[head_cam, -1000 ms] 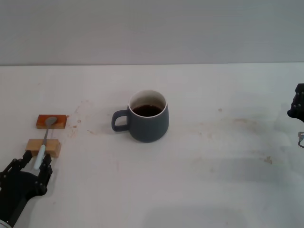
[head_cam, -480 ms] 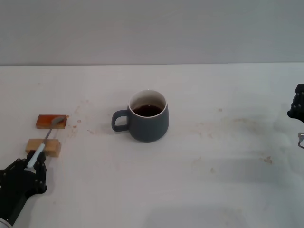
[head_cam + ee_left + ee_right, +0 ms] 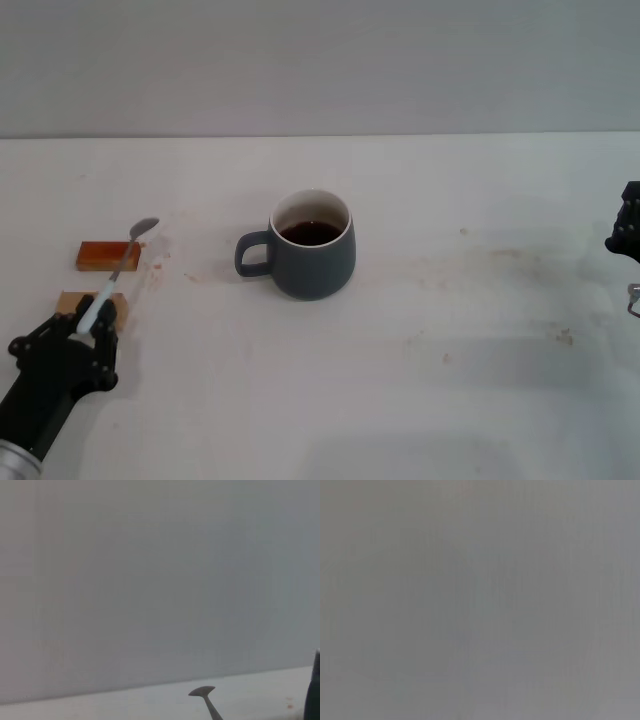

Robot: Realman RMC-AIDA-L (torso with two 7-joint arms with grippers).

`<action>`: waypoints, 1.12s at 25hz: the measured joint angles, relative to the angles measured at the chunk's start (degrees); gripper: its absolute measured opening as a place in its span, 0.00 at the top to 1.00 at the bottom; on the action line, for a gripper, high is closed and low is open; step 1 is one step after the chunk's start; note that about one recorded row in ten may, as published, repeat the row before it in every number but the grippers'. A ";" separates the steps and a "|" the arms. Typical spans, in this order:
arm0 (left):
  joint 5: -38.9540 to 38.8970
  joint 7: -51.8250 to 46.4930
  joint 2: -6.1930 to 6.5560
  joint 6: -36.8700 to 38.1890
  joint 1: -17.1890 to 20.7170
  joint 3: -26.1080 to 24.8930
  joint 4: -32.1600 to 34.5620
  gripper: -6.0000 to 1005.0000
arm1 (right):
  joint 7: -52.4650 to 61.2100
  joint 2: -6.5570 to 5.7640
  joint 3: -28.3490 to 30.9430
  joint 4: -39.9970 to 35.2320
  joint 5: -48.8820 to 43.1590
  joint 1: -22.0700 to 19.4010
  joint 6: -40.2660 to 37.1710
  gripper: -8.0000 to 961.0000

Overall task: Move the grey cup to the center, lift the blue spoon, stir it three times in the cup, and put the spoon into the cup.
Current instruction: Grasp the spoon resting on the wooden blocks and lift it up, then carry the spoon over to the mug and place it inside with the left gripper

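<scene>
White tabletop [image 3: 450,400]: left pincer [image 3: 88,325], low at its corner, grips the blue spoon [image 3: 118,270] tilted upward.

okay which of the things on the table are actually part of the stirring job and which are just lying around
Part of the job:
- grey cup, mid-table, dark liquid inside
- blue spoon, held by its handle in the left gripper, bowl raised

Just lying about:
- orange-brown block
- tan block, partly hidden by the gripper
- right gripper, idle at the table's right edge
</scene>
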 joint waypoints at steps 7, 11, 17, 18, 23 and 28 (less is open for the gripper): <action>2.23 -0.25 4.80 -8.06 -0.93 -0.46 -10.60 0.82 | 0.00 0.02 -0.01 0.54 -0.01 -0.18 -0.34 0.99; 2.28 0.39 10.69 -18.13 0.02 -1.65 -23.84 0.82 | 0.00 0.01 -0.06 1.12 -0.02 -0.85 -1.18 0.99; 10.10 0.56 15.15 -37.76 3.95 -11.02 -44.29 0.82 | 0.00 -0.05 -0.08 2.02 -0.03 -2.56 -2.46 0.99; 10.86 0.56 15.07 -38.96 4.23 -11.73 -45.27 0.82 | 0.00 -0.05 -0.07 2.05 -0.02 -2.93 -2.80 0.99; 18.11 0.42 13.65 -49.87 7.00 -17.21 -55.33 0.82 | 0.00 -0.01 0.37 2.10 0.14 -4.80 -4.28 0.99; 18.60 1.19 14.18 -58.37 7.30 -18.05 -62.96 0.82 | 0.00 0.01 0.60 2.17 0.31 -6.43 -5.40 0.99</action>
